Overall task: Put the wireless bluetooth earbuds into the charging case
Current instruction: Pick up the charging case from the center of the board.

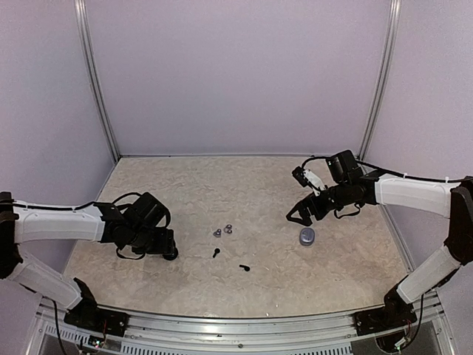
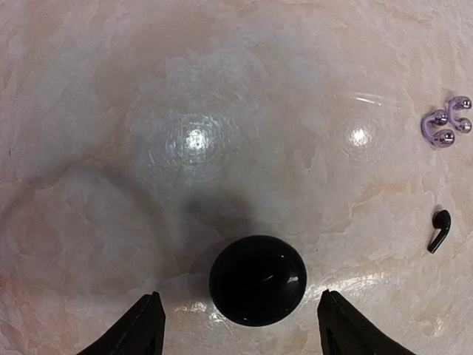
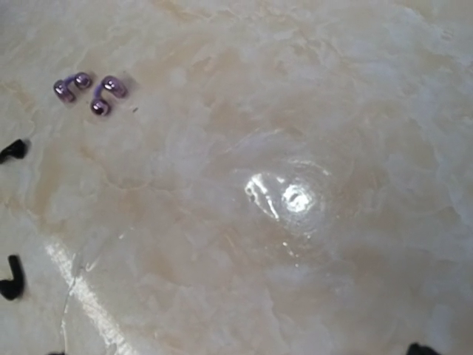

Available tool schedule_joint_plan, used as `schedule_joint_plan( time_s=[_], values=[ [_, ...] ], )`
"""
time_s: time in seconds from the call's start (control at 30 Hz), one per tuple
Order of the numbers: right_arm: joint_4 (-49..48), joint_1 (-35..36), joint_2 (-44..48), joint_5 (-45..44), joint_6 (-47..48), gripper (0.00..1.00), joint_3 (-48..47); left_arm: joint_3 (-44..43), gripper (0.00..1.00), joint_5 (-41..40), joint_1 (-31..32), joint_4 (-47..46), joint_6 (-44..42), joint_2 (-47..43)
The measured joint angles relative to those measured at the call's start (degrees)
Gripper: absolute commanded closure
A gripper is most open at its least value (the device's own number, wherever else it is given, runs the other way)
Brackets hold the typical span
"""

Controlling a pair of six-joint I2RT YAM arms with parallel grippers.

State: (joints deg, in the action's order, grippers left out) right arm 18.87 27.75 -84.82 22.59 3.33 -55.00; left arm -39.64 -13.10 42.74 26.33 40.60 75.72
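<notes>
A black round charging case (image 2: 257,279) lies shut on the table between my left gripper's (image 2: 241,294) open fingers (image 2: 140,331), with a gap on each side. In the top view that left gripper (image 1: 167,248) is low over the black case (image 1: 171,254). Two silvery-grey earbuds (image 1: 223,231) and two black stemmed earbuds (image 1: 216,252) (image 1: 243,267) lie mid-table. The left wrist view shows the silvery pair (image 2: 446,124) and one black earbud (image 2: 439,230). My right gripper (image 1: 299,214) hangs open and empty above the table, up-left of a grey round case (image 1: 307,236).
The right wrist view shows bare marbled table (image 3: 295,244), the silvery earbuds (image 3: 89,89) at its upper left and the black earbuds (image 3: 12,150) (image 3: 11,279) at its left edge. Lilac walls (image 1: 236,74) enclose the table on three sides.
</notes>
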Motion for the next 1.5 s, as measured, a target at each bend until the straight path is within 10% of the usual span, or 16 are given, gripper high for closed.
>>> schedule_joint_plan(
  time_s=[0.5, 1.5],
  values=[
    [-1.6, 0.0, 0.0, 1.2, -0.5, 0.00, 0.0, -1.4, 0.43, -1.7, 3.1, -0.4, 0.6, 9.6],
    [-1.7, 0.0, 0.0, 1.4, -1.0, 0.01, 0.0, -6.3, 0.28, 0.0, -5.4, -0.5, -8.8, 10.7]
  ],
)
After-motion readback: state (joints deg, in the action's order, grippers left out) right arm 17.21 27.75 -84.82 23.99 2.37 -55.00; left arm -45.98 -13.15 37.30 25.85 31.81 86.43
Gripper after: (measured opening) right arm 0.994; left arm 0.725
